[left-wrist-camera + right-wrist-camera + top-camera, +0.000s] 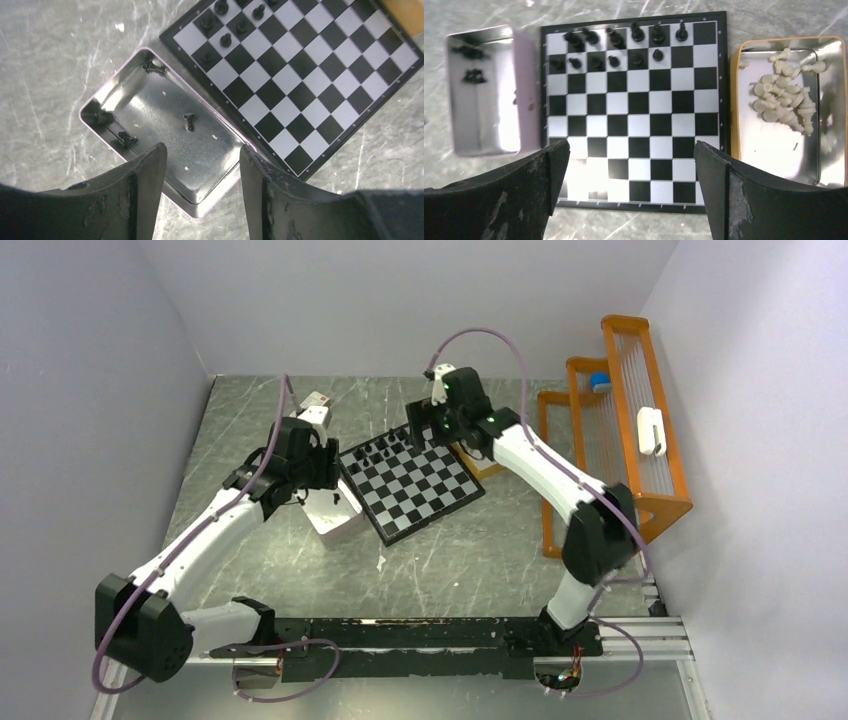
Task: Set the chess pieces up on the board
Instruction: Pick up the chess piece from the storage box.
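The left claw (202, 152), apart and empty, hangs over the tin (150, 95), where a few black pieces (189, 121) lie, just beside the board (310, 85). The right claw (631, 150), also apart, is above the board, so the left is nearer.

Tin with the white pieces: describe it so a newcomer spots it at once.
Start at the chessboard; an open metal tin lies on either side. In the right wrist view, take the right-hand tin. Its rim is orange-tan and it holds a heap of cream-white chessmen; the pink-rimmed tin holds only a few black ones.
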You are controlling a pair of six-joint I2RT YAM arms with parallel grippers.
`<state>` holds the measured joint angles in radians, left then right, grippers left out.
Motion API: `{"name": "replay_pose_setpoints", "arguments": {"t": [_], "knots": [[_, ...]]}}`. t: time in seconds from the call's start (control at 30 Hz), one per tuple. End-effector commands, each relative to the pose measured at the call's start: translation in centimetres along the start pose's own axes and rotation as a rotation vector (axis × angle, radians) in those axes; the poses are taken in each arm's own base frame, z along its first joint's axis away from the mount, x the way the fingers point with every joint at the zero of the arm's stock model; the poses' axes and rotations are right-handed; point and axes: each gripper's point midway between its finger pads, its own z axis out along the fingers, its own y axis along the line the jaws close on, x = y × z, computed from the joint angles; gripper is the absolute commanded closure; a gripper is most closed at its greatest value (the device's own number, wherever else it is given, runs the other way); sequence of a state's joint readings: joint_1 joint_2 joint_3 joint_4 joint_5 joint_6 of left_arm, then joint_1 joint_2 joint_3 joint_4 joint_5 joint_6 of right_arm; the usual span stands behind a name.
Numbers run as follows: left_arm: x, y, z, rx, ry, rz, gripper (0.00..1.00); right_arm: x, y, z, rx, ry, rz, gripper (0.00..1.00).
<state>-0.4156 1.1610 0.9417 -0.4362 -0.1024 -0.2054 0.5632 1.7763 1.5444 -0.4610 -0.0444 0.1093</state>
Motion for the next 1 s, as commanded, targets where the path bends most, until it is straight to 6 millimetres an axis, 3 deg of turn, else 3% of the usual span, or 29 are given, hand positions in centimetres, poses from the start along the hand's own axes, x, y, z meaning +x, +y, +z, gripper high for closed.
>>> {"name": "replay_pose_setpoints", "arguments": {"t": [0.0, 0.13, 0.3, 0.53, 0.7, 0.97], "knots": [[0.5, 0.2, 1.3, 0.000, 0.059, -0.056, 0.41, -1.2, 2.1, -3.8, -0.106, -0.152, 0.039, 0.00], [3.0, 0.9, 3.2, -0.017, 0.151, -0.081, 0.46, -0.6, 3.4, -6.9, -0.185, -0.233, 0.059, 0.00], [5.7, 1.4, 5.4, 0.001, 0.235, -0.128, 0.54, 0.5, 3.6, -8.6, -0.206, -0.298, 0.089, 0.00], [7.6, 1.2, 8.0, 0.013, 0.307, -0.147, 0.61, 0.8, 0.4, -8.2, -0.029, -0.315, 0.208, 0.00], [9.1, 1.5, 9.3, 0.002, 0.365, -0.145, 0.65, 0.8, 1.3, -8.3, -0.083, -0.319, 0.180, 0.00], [8.5, 1.5, 11.0, -0.008, 0.352, -0.157, 0.66, 0.4, 2.0, -8.6, -0.123, -0.343, 0.170, 0.01]]}}
